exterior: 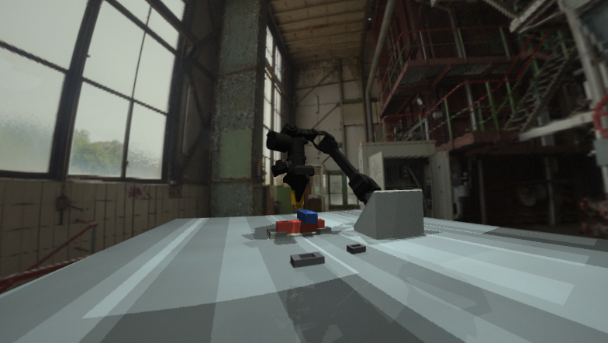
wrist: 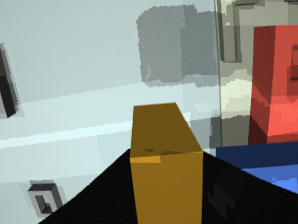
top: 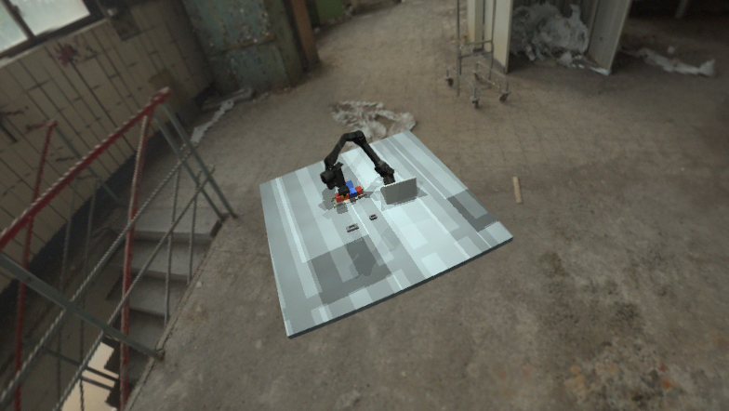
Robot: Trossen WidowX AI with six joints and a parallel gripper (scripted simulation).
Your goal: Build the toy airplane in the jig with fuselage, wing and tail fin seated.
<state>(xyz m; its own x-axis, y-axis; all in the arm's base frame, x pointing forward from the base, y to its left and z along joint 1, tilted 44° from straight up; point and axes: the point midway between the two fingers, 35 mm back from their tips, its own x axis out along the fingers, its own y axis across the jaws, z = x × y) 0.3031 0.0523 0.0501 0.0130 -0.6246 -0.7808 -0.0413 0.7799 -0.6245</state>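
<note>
The red fuselage (exterior: 293, 226) (top: 358, 191) (wrist: 280, 83) lies in the pale jig cradle (exterior: 272, 232) (wrist: 233, 106) on the table. The blue wing (exterior: 307, 216) (top: 350, 186) (wrist: 266, 165) sits on top of it. My gripper (exterior: 296, 200) (top: 340, 190) is shut on the yellow tail fin (wrist: 166, 176) (exterior: 295, 199) and holds it upright just above the fuselage, left of the wing. In the wrist view the fin fills the centre between the dark fingers, with the fuselage and wing off to its right.
Two small dark holders (exterior: 306, 258) (exterior: 355, 248) (top: 351, 228) (top: 373, 217) lie on the table in front of the jig. A grey wedge block (exterior: 391, 214) (top: 399, 190) at the arm's base stands right of the jig.
</note>
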